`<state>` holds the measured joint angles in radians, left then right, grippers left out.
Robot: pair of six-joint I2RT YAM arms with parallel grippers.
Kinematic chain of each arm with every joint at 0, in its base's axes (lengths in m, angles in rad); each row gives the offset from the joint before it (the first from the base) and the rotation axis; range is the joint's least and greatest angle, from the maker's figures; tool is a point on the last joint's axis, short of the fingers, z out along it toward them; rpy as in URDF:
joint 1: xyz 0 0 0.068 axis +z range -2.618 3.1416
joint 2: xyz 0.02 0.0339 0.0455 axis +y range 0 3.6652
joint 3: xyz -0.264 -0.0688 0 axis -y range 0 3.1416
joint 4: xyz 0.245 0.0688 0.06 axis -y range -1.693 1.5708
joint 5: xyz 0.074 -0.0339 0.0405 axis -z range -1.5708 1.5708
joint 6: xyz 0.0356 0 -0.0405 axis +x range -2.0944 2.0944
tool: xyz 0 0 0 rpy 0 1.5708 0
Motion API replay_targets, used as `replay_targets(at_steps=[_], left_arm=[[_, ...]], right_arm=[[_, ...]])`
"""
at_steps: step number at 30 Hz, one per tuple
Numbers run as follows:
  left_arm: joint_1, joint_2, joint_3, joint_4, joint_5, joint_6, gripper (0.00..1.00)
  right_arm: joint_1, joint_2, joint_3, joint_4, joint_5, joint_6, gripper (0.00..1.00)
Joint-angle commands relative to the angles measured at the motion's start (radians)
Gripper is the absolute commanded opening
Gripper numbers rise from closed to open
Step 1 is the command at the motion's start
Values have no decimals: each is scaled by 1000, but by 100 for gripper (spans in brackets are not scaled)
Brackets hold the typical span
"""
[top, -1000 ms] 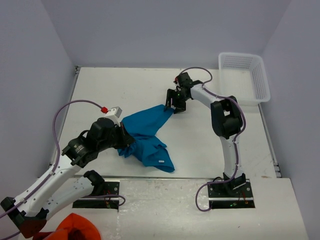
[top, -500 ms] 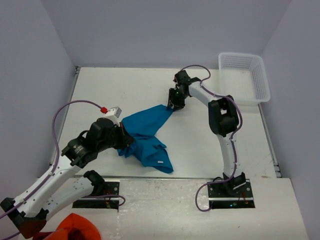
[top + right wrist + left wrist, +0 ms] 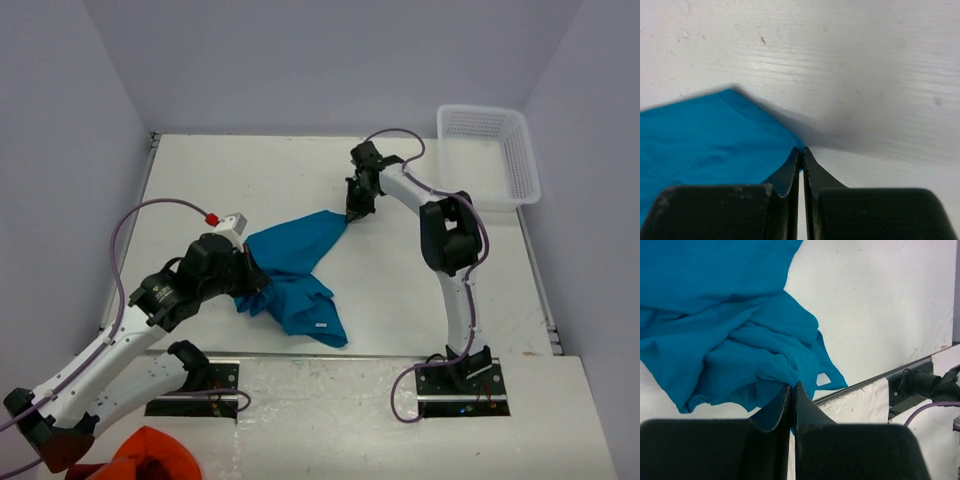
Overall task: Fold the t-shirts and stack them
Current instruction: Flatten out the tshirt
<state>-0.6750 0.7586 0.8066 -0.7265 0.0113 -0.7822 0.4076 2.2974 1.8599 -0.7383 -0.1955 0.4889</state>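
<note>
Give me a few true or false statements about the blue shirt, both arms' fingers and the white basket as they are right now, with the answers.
1. The t-shirt lies crumpled on the table, not folded. True.
2. The right fingers stand wide open. False: they are shut on the t-shirt's far corner.
3. The left fingers are shut on bunched cloth of the t-shirt. True.
4. The basket holds a folded shirt. False: no shirt shows in it.

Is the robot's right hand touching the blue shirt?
Touching. The right wrist view shows the right gripper, jaws shut, pinching the corner of the t-shirt.
</note>
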Motion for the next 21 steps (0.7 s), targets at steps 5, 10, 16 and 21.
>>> replay_targets(at_steps=[5,10,16,21], left_arm=[[-3,47,9,12,-35,24,0],[-3,38,19,-37,-50,40,0],[-3,-5,-4,-97,-62,29,0],[-3,-22,-47,-116,-77,3,0]], right_arm=[[-3,-369,172,-100,376,-159,0],[-4,-568,268,-147,458,-254,0],[3,-801,231,-141,427,-276,0],[22,-923,249,-179,416,-296,0]])
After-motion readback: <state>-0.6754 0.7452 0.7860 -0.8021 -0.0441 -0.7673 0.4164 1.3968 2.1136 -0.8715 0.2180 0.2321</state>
